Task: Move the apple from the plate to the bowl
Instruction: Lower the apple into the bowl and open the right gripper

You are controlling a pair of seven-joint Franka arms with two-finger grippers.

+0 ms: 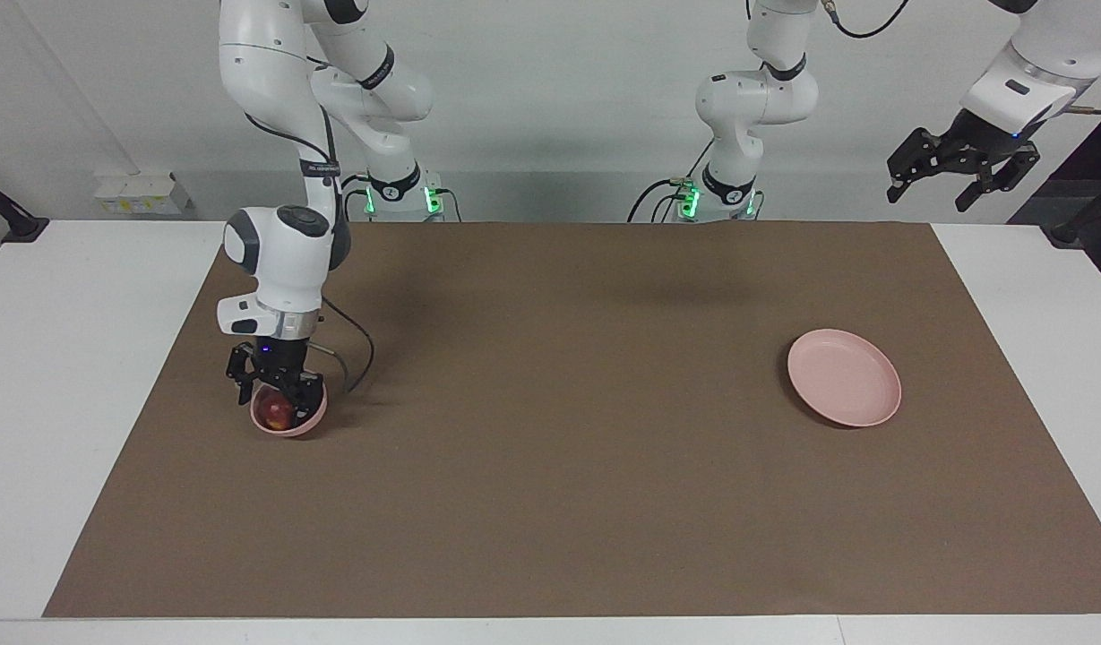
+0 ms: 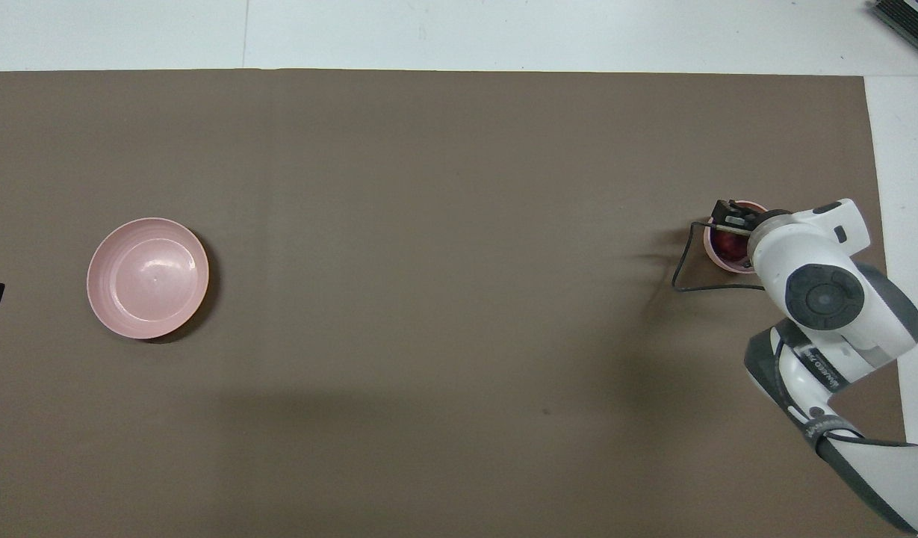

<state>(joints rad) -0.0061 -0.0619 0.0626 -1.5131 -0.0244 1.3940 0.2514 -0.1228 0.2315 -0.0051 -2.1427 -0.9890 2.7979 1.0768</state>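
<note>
While bent steeply down over the bowl (image 1: pixel 290 419), right end effector (image 1: pixel 276 387) spread apart above the apple (image 1: pixel 276 411) lying inside; left end effector (image 1: pixel 962 167) raised, spread, waiting off the bench

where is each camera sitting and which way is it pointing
Facing view: high across the table, looking at both arm bases; right tool over the small deep pink bowl holding the dark red apple, left tool raised, waiting.
Overhead view: above the robots' end, looking steeply down; only the right arm shows.
Shared: bowl, wide flat pink plate, brown mat.
</note>
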